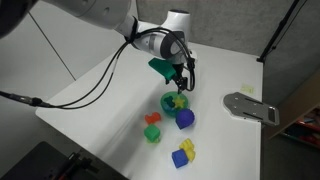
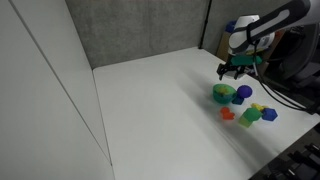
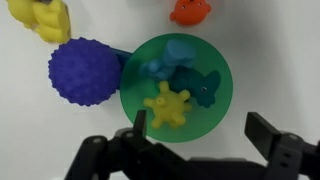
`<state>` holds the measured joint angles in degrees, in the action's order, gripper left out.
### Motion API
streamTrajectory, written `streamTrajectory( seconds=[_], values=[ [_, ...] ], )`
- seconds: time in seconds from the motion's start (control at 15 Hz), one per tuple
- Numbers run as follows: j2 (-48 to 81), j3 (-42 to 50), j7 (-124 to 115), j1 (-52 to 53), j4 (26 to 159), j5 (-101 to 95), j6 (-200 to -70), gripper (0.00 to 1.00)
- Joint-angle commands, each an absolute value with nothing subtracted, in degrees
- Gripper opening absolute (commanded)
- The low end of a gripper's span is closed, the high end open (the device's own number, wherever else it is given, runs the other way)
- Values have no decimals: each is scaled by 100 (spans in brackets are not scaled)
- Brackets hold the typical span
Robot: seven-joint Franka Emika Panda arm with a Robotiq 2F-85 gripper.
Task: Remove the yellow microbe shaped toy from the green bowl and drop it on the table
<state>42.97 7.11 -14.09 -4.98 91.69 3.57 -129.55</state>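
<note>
Hand (image 3: pixel 199 125), released and empty, hovers over green bowl (image 3: pixel 224 62); yellow microbe shaped toy (image 3: pixel 167 104) just beneath looks light, soft, likely best pinched across its body.

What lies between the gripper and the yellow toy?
Nothing: in the wrist view the open gripper hangs over the bowl with the yellow toy unobstructed.

We think this is a lab. We see a robot arm (image 1: pixel 100 15) with black cables (image 1: pixel 25 99) over a big white table (image 2: pixel 150 100). A plain grey wall (image 2: pixel 140 30) stands behind it, and dark gear (image 2: pixel 297 60) sits at the side.
</note>
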Motion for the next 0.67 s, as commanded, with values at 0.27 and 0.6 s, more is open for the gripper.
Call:
streamTrajectory(
  seconds=[0.27, 0.6],
  values=[
    [5010, 892, -1569, -269, 8847, 123, -13664, 100],
    [5369, 1036, -1574, -216, 8568, 25, -13750, 100]
  ],
)
